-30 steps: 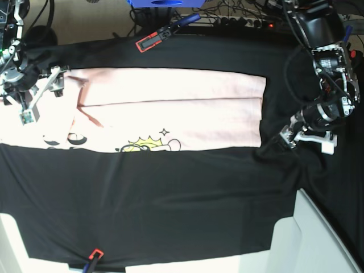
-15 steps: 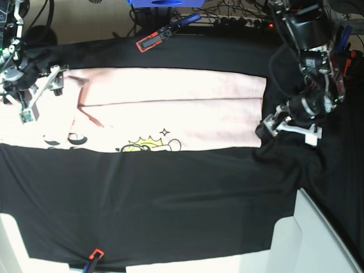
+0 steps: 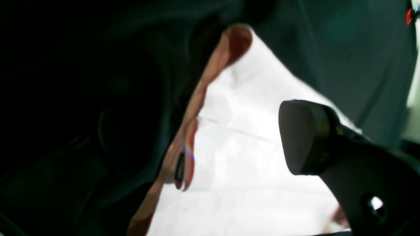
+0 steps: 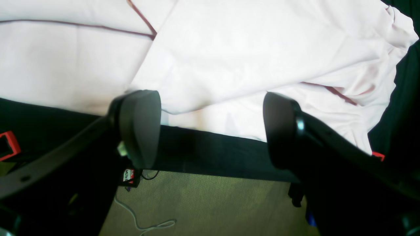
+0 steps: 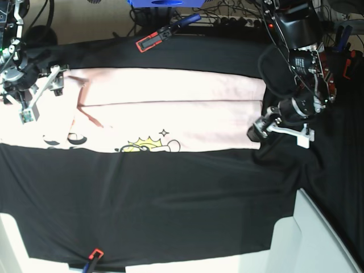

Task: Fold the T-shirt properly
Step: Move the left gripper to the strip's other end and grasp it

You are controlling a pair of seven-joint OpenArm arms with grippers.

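Observation:
The pale pink T-shirt point(image 5: 170, 108) lies folded in a long band across the black cloth, its yellow cartoon print at the near edge. My left gripper point(image 5: 280, 132) stands open at the shirt's right end. The left wrist view has one dark finger point(image 3: 302, 137) over the bright T-shirt point(image 3: 249, 164); the other finger is lost in the dark. My right gripper point(image 5: 41, 96) is over the shirt's left end, open. In the right wrist view its gripper point(image 4: 210, 131) has nothing between the fingers, and the T-shirt point(image 4: 229, 49) edge lies just beyond them.
A black table cloth point(image 5: 170, 193) covers the table. A red and black clamp point(image 5: 151, 41) holds it at the back, another clamp point(image 5: 94, 254) at the front. Cables and a blue box point(image 5: 165, 3) lie behind. Olive floor point(image 4: 203, 203) shows past the table edge.
My left arm has swung left, from the bare black cloth to the shirt's right edge. The right arm and the shirt have not moved.

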